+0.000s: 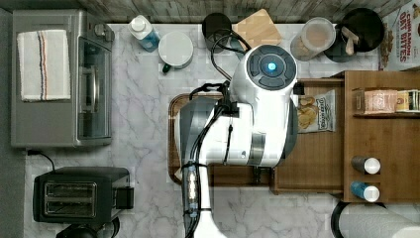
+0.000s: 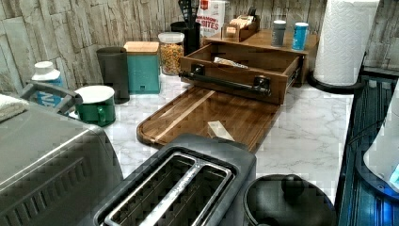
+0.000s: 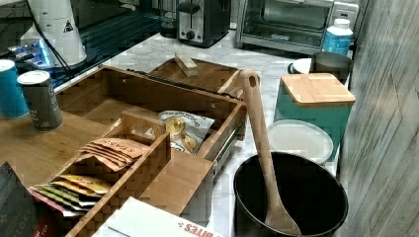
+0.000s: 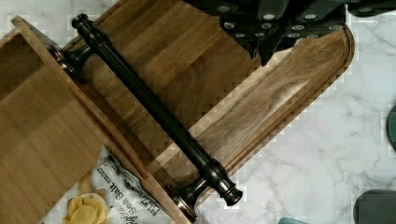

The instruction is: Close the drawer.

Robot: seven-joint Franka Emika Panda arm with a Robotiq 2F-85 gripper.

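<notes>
The hand [image 4: 280,28] is closed; it touches nothing. Just beyond it, the drawer [image 4: 42,135] stands pulled out, chip bag [image 4: 109,196] inside.

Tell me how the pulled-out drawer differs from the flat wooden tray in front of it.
The drawer is a box with raised walls; the tray is flat with a low rim. The drawer carries a black bar handle; the tray has none. The drawer holds a chip bag; the tray holds a small wooden block. Both are brown wood.
</notes>
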